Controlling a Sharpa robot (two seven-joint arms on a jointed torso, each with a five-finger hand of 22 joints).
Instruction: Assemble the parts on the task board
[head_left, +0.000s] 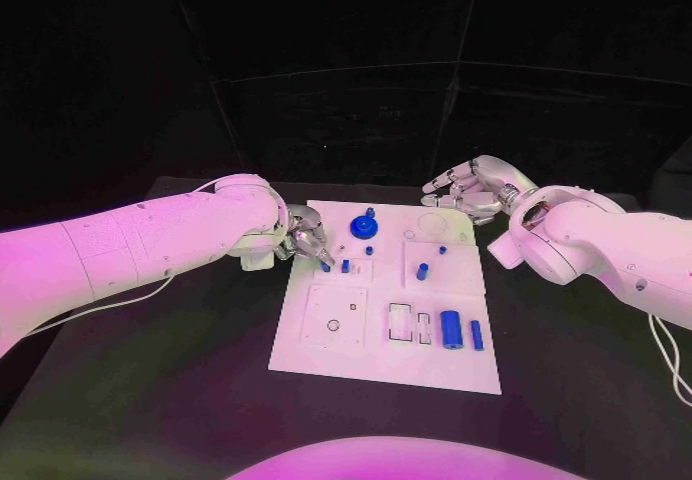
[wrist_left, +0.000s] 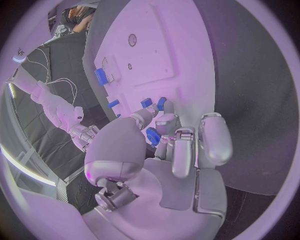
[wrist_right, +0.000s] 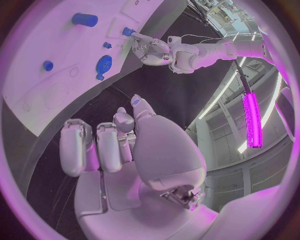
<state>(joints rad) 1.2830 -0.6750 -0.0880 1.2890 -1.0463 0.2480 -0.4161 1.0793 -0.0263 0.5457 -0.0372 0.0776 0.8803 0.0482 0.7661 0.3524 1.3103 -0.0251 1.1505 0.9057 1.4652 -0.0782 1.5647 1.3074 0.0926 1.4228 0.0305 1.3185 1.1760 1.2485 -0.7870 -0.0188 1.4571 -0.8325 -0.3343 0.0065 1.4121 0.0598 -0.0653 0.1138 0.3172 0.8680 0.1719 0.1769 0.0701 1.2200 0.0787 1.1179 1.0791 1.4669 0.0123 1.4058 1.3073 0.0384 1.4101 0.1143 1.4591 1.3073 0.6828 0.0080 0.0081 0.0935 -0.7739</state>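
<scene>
With your left hand (head_left: 306, 240) at the task board (head_left: 346, 345)'s left edge, fingertips down and most likely gripping a small blue peg (head_left: 345, 266), hold it upright, while the right hand (head_left: 473, 188) hovers loosely curled, empty.

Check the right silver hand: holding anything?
Empty. The right silver hand hovers past the white task board's far edge, fingers loosely curled on nothing.
</scene>
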